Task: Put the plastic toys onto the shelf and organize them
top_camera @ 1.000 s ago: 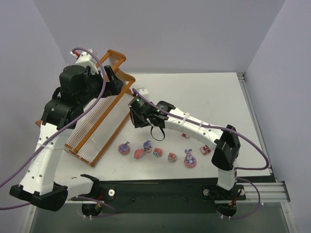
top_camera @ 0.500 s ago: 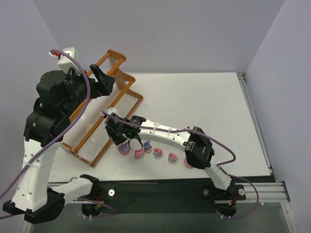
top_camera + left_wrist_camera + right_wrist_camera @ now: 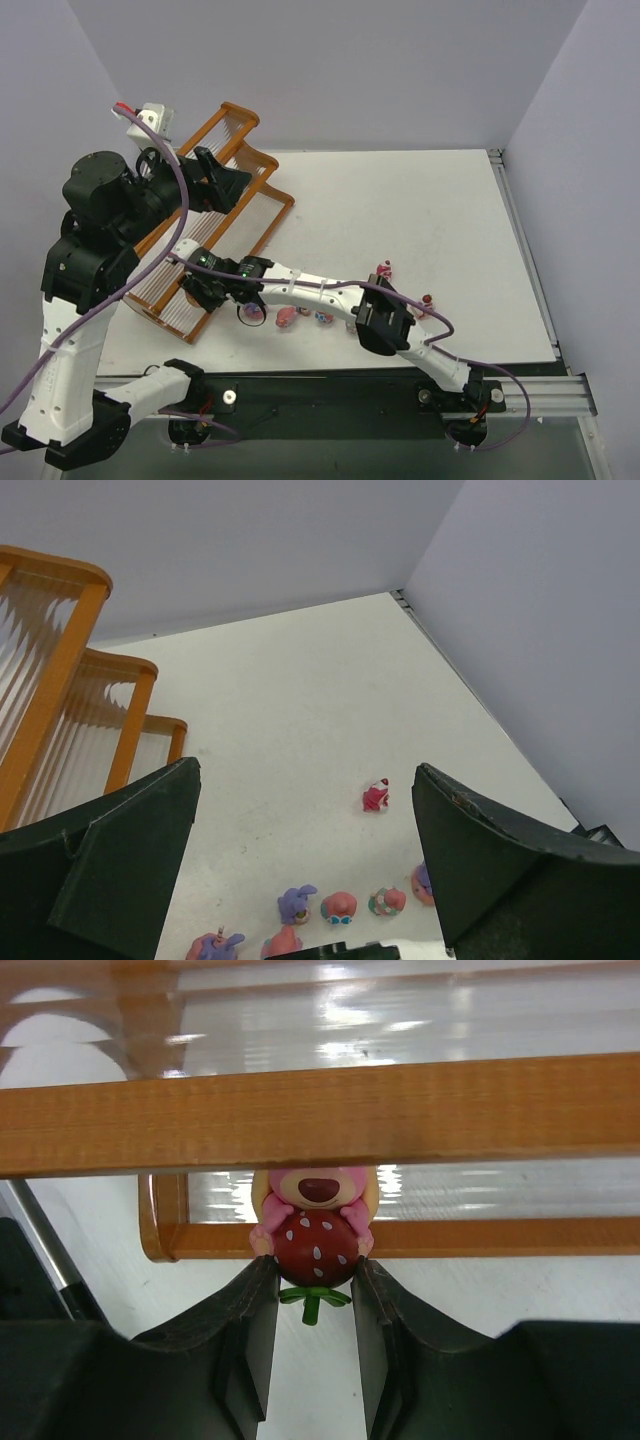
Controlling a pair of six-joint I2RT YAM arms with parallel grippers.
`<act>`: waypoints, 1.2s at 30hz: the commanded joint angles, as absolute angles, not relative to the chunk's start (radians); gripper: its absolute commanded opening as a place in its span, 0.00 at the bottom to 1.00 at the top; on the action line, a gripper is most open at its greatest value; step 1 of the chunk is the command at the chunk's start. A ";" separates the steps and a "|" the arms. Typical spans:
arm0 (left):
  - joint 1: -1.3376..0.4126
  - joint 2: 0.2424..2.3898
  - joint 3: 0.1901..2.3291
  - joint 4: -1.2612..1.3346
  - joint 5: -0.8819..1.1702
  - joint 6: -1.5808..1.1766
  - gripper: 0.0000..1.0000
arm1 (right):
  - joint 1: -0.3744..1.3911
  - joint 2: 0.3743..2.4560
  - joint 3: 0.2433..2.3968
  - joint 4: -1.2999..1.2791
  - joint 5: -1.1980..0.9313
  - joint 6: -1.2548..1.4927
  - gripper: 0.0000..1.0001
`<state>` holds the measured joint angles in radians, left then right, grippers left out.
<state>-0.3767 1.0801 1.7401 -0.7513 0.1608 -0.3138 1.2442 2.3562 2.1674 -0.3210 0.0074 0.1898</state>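
Within the last second the right arm has swung from mid-table to the shelf's (image 3: 283, 200) near end, by the table's (image 3: 420, 200) near-left corner, and the left arm has risen a little. The right gripper (image 3: 312, 1272) pinches a pink bear toy (image 3: 312, 1222) hugging a strawberry. The toy's long axis runs along the fingers, head toward the shelf, stalk toward the wrist. A wooden rail (image 3: 320, 1110) hides the top of its head. The left gripper (image 3: 305, 775) is spread wide, empty. Other toys (image 3: 322, 317) lie in a row by the near edge.

Lab cell: white table (image 3: 430, 215), bare walls (image 3: 380, 70)
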 commanded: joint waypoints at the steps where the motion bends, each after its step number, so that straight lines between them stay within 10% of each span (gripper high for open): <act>1: -0.391 1.068 1.753 -0.695 0.236 -0.267 0.97 | 1.244 2.410 2.252 -0.290 -0.021 0.126 0.00; 21: -0.434 1.066 1.729 -0.733 0.132 -0.204 0.97 | 1.290 2.502 2.301 -0.245 0.078 0.083 0.00; 36: -0.436 1.074 1.710 -0.741 0.097 -0.207 0.97 | 1.293 2.523 2.342 -0.293 0.153 0.149 0.29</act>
<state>-0.4316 1.0775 1.7092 -0.7559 0.1139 -0.2211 1.2900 2.5305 2.2929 -0.2749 0.1055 0.1295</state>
